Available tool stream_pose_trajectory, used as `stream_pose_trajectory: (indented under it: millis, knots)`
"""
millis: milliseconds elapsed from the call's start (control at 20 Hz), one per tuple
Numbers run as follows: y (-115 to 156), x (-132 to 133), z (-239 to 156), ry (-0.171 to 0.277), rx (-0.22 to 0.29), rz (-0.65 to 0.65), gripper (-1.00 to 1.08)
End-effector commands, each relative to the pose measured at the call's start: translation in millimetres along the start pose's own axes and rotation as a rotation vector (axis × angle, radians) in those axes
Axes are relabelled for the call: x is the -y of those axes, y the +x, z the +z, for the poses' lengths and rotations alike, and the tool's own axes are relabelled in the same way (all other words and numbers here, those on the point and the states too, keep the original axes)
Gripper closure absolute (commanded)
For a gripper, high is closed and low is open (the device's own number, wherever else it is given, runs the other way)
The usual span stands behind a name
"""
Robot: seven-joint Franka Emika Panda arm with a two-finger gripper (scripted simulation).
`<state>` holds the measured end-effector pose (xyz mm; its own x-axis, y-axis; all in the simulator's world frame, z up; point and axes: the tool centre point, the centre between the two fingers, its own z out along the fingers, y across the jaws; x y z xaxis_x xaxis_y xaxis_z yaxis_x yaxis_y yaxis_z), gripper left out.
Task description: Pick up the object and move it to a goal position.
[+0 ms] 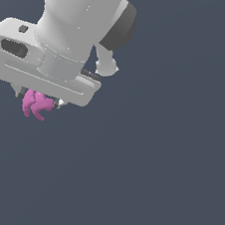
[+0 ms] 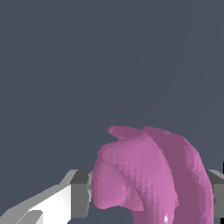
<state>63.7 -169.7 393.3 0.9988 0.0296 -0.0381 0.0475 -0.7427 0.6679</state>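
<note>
The end effector [image 1: 42, 104] is closed on the object [image 1: 35, 105], which sits between its pads at about half past nine in the exterior view. The pink lump looks light and rigid; its stubby lobes suggest gripping across the thick middle is safest.

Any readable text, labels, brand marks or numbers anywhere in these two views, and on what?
None. The white gripper and arm carry no lettering or logo, the magenta object between the fingers is plain, and the dark grey background bears no signs or numbers in either view.
</note>
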Motion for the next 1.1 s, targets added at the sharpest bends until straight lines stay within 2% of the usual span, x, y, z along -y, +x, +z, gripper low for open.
stream_pose_trajectory:
  millis: [0, 500, 1050]
  knots:
    - [7.0, -10.2, -12.4, -0.031, 0.003, 0.000, 1.08]
    - [27.5, -35.1, -46.5, -0.112, 0.007, -0.004, 1.08]
    - [35.0, -42.7, -57.4, -0.138, 0.008, -0.007, 1.08]
